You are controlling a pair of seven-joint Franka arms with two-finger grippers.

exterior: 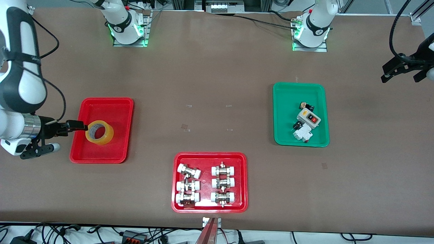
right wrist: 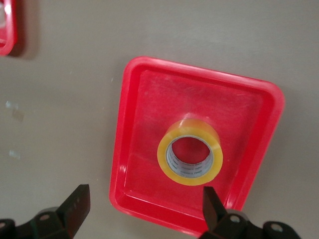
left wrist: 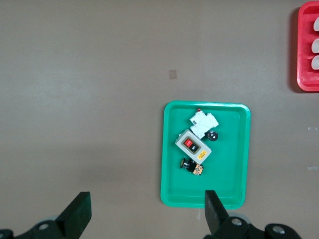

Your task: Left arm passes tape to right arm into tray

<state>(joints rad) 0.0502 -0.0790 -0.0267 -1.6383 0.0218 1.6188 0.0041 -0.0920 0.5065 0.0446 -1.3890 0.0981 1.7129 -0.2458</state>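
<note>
The yellow tape [exterior: 108,134] lies flat in the plain red tray [exterior: 101,108], hole up, in the half nearer the front camera. It also shows in the right wrist view [right wrist: 192,127], inside the tray [right wrist: 164,94]. My right gripper [exterior: 76,126] is open and empty over the tray's rim toward the right arm's end, beside the tape and not touching it; its own view shows the jaws wide apart [right wrist: 144,211]. My left gripper [exterior: 401,69] is open and empty, up over bare table at the left arm's end; it shows in its own view [left wrist: 144,214].
A green tray [exterior: 284,101] holding a switch box [exterior: 308,118] and small electrical parts lies toward the left arm's end and shows in the left wrist view [left wrist: 229,149]. A red tray of white-capped fittings [exterior: 210,157] lies near the front edge.
</note>
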